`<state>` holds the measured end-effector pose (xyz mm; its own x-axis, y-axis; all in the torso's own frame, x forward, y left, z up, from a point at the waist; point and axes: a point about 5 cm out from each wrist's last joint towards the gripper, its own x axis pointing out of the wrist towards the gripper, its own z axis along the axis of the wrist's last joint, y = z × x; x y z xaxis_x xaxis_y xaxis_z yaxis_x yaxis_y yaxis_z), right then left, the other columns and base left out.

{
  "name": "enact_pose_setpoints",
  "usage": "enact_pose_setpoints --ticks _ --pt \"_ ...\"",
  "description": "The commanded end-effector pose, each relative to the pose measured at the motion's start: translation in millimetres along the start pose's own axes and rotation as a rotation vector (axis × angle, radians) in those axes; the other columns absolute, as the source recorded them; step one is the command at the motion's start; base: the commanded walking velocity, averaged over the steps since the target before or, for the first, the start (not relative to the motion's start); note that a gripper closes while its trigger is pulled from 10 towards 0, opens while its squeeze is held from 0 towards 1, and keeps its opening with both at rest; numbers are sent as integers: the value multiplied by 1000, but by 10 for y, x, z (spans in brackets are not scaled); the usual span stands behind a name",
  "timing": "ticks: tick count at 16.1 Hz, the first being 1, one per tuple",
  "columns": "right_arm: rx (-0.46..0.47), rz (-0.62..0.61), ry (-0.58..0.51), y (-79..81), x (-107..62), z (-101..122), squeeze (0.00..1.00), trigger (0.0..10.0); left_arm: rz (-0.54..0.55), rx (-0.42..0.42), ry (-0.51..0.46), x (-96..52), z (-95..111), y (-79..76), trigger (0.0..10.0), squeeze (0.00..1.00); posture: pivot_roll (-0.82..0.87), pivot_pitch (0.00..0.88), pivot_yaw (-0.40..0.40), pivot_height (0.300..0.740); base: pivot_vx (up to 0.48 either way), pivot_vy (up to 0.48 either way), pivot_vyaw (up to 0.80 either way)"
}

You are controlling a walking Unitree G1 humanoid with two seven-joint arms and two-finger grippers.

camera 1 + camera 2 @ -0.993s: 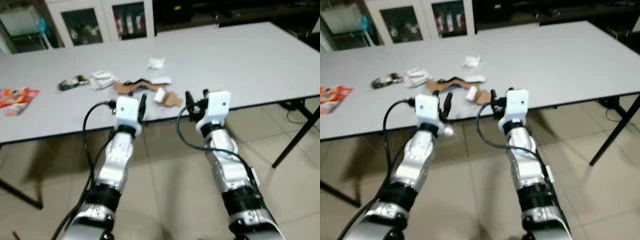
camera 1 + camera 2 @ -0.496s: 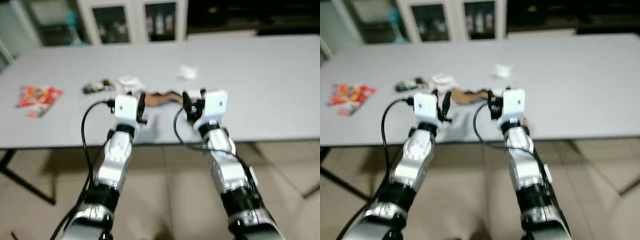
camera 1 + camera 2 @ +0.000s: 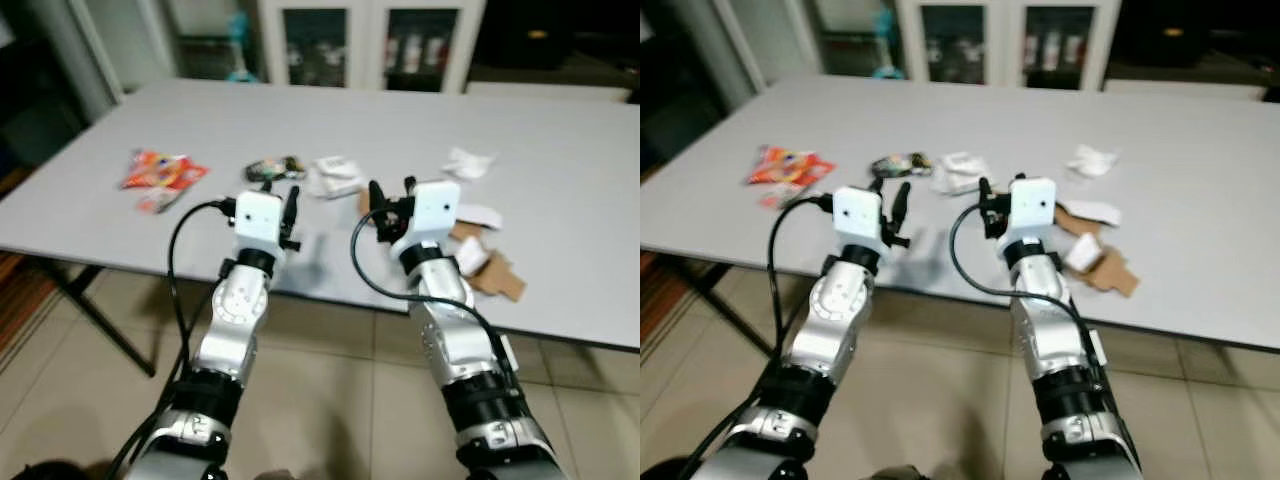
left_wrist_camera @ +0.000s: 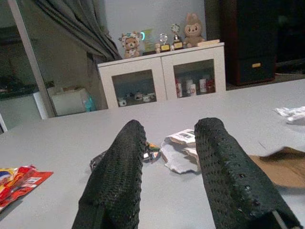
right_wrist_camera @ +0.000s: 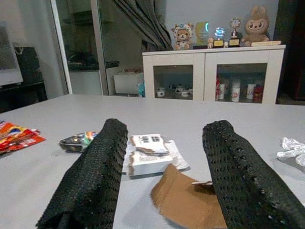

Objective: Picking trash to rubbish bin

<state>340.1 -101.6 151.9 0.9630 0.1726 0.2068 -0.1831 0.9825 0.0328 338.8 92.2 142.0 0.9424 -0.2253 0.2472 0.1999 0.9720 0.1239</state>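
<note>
Both grippers, left gripper [image 3: 288, 205] and right gripper [image 3: 390, 203], hover at the grey table [image 3: 560, 130] edge, jaws spread and empty, poised toward the torn brown cardboard [image 3: 492, 272] and crumpled white paper [image 3: 335, 176].

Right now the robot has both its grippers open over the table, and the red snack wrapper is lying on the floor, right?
Not quite. The red snack wrapper is lying on the grey table, near its left end, not on the floor; the left eye view shows it. The rest holds: the left gripper and the right gripper are both open over the table's near edge.
</note>
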Motion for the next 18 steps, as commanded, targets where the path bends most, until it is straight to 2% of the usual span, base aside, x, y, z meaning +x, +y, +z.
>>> enact_pose_setpoints --ticks 1,6,10,18 --pt "9 -7 -1 -25 7 14 0 10000 -35 -4 4 0 3 -58 10000 0 36 19 68 740 0 0 0" --pt "14 -13 7 -30 11 7 0 10000 -57 -7 28 -9 -31 -74 10000 0 34 17 69 740 0 0 0" --pt "9 -1 15 -10 11 -7 0 10000 -31 5 42 -8 -51 -24 10000 0 37 17 69 740 0 0 0" --pt "2 11 26 4 1 -31 0 10000 -13 16 49 -4 -58 -3 10000 0 36 4 70 740 0 -410 0"
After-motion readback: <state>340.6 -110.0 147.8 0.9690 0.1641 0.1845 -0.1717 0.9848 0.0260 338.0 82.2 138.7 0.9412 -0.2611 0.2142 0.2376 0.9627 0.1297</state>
